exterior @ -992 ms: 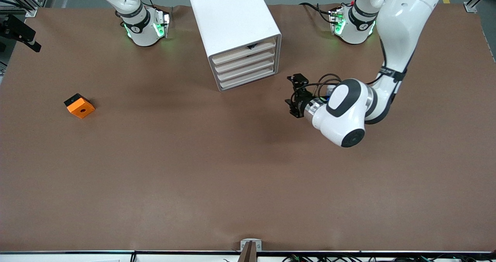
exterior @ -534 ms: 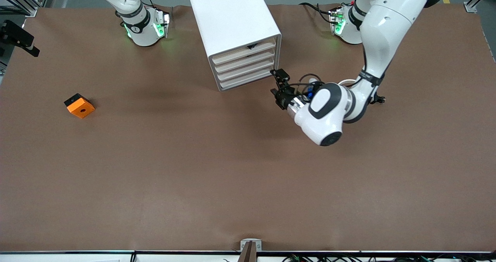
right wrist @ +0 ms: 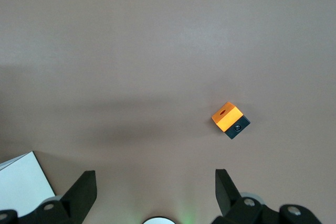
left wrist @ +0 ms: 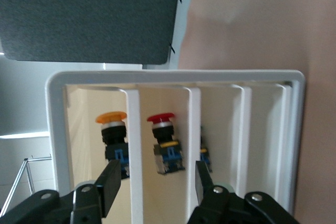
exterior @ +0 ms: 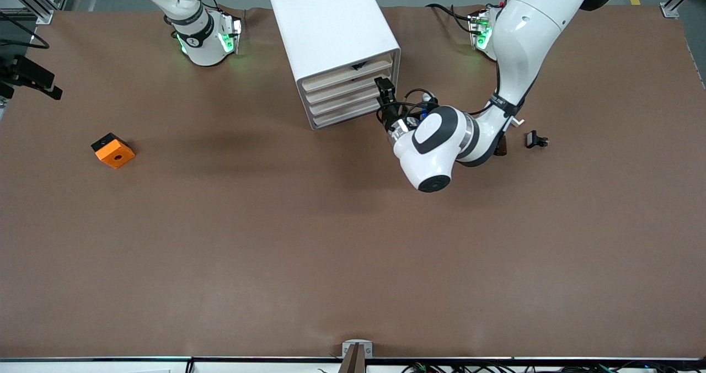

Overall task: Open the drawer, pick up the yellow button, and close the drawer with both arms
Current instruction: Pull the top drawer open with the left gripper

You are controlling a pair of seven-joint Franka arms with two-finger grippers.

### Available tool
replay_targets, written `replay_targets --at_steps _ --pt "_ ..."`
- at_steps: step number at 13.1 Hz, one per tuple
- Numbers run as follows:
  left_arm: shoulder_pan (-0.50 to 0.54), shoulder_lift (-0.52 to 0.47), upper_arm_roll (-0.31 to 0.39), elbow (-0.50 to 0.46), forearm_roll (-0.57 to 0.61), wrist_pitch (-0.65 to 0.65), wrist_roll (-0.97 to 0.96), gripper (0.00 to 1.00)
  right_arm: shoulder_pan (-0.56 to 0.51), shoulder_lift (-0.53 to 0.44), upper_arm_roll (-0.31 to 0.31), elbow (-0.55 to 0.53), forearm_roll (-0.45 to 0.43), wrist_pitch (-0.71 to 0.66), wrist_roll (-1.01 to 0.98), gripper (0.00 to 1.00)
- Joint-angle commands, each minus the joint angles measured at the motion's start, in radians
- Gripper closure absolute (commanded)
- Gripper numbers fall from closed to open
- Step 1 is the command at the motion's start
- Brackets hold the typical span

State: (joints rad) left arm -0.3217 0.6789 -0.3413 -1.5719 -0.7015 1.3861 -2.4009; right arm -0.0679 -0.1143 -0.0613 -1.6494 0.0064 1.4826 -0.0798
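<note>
The white four-drawer cabinet (exterior: 331,25) stands at the table's robot edge, all drawers shut. The top drawer (exterior: 336,76) has a small dark thing inside. My left gripper (exterior: 384,92) is partly open and empty, just in front of the drawer fronts at the corner toward the left arm's end. In the left wrist view its gripper (left wrist: 156,184) faces the cabinet, and the orange-capped button (left wrist: 111,129) shows in the end drawer (left wrist: 84,129). My right gripper (right wrist: 154,177) is open and empty, high over the table, at the left edge of the front view. The right arm is moving.
A red-capped button (left wrist: 160,129) shows in the neighbouring drawer. An orange block with a hole (exterior: 113,150) lies toward the right arm's end; it also shows in the right wrist view (right wrist: 227,114). A small black clip (exterior: 536,139) lies by the left arm.
The left arm has moved its gripper a short way to the cabinet's drawer fronts. The black clip, hidden under the arm before, now shows. The right arm has moved a little.
</note>
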Motion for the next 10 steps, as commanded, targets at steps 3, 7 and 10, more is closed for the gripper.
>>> replay_targets --at_steps 3,7,10 --pt "-0.043 0.004 0.004 0.007 -0.016 -0.044 -0.035 0.46 -0.013 0.096 0.006 0.046 -0.008 -0.005 -0.001 0.00" --pt "-0.073 0.004 0.004 -0.003 -0.016 -0.044 -0.040 0.58 -0.030 0.180 0.006 0.059 -0.008 -0.004 0.000 0.00" --pt "-0.083 0.002 0.005 -0.003 -0.016 -0.044 -0.041 0.78 -0.052 0.202 0.006 0.072 -0.005 -0.004 -0.002 0.00"
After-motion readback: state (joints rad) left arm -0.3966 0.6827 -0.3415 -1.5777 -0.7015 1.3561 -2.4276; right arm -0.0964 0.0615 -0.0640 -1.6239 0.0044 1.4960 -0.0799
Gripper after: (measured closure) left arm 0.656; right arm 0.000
